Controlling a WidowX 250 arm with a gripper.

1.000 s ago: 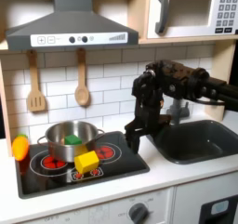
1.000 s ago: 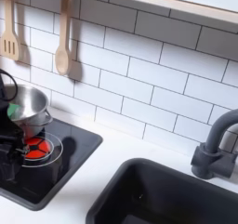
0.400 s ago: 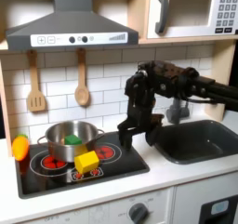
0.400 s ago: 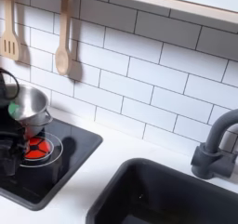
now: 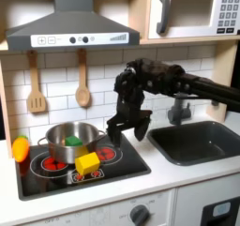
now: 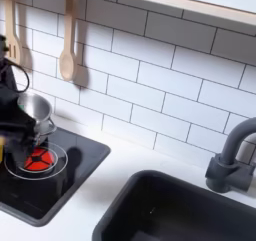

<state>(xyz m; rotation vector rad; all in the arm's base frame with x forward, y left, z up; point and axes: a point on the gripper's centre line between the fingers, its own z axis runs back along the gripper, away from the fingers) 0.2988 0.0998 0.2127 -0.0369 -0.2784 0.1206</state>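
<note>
Gripper [image 5: 125,128] hangs over the right edge of the stovetop [image 5: 131,162], jaws spread, nothing in them. Nearest thing: yellow block [image 5: 87,161] on the front of the stovetop, just in front of the steel pot [image 5: 72,141] in the first exterior view. Block looks light, rigid, probably smooth plastic, so likely slippery; best taken across two flat opposite sides, from above. Green piece [image 5: 72,140] sits inside the pot. Sink [image 5: 202,141] lies to the first exterior view's right.

One pot [image 5: 71,139], two wooden utensils [image 5: 36,82] – spatula, spoon [image 5: 82,80] – one yellow block [image 5: 87,162], one sink [image 5: 202,141]
</note>
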